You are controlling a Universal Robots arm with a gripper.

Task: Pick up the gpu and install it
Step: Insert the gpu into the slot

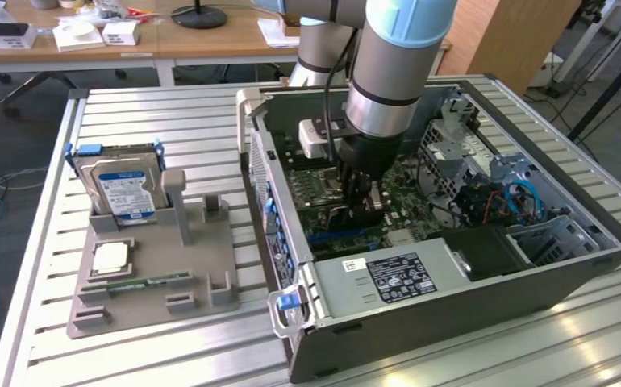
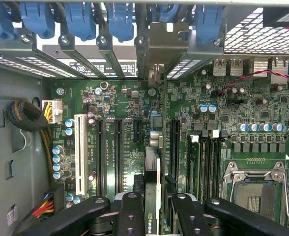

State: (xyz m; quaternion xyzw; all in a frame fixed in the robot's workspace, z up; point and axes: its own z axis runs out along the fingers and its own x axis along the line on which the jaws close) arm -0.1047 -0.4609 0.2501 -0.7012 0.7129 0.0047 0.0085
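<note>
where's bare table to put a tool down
Bare table behind the hard drive, up to the far edge, and along the near edge in front of the holder and case. Crowded inside the case, where the jaws hold the gpu.

Exterior view: I am looking down from high up and off to one side onto the open computer case on the slatted table, at middling range, with the arm at the frame's top centre.
Wrist view: I am looking from close in, past the gripper, squarely onto the motherboard.
Shared: both are taking in the motherboard inside the case.
</note>
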